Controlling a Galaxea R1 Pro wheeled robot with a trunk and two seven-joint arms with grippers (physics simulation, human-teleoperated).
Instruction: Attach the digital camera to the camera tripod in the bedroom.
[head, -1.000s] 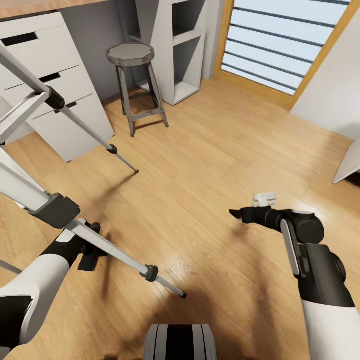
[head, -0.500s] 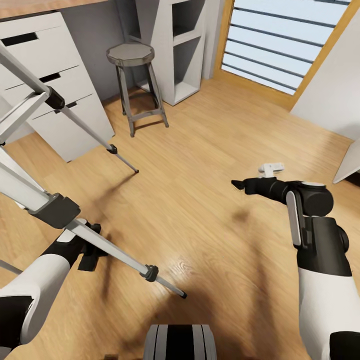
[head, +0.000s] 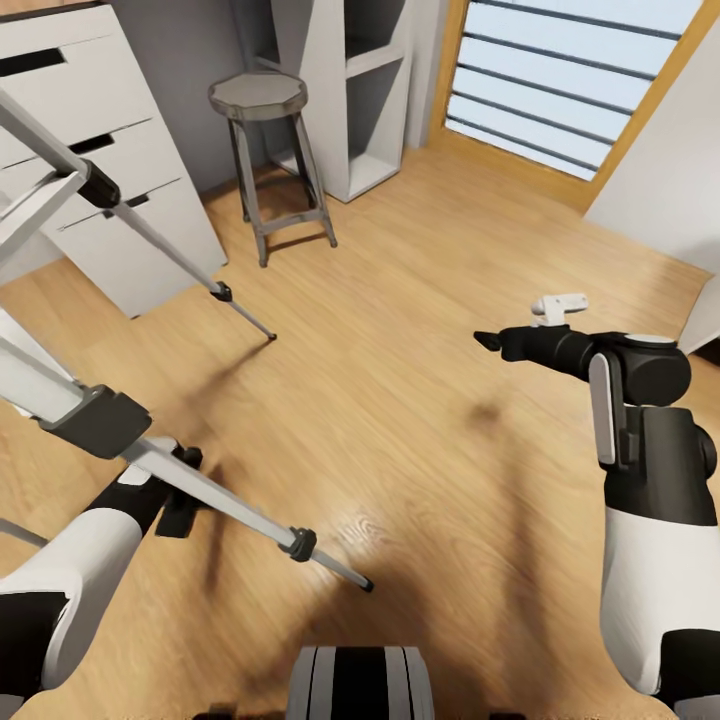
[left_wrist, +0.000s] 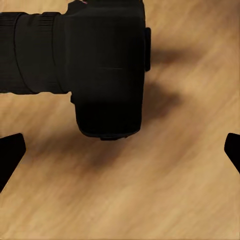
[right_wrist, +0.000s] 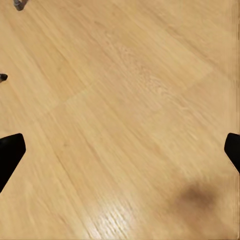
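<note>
Head view: the silver-grey, black-jointed camera tripod (head: 150, 455) stands left on the light wood floor (head: 400, 420). Left wrist view: the black boxy digital camera (left_wrist: 95, 65) lies there in front of the left gripper's (left_wrist: 120, 150) wide-spread jaws. Right wrist view: the right gripper (right_wrist: 120, 152), jaws apart, holds nothing.

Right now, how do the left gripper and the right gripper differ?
The left gripper has the digital camera in front of its fingers; the right gripper faces the wood floor. The left gripper sits low behind a leg of the camera tripod; the right gripper reaches forward, away from it. Both are open, with nothing between the fingers.
</note>
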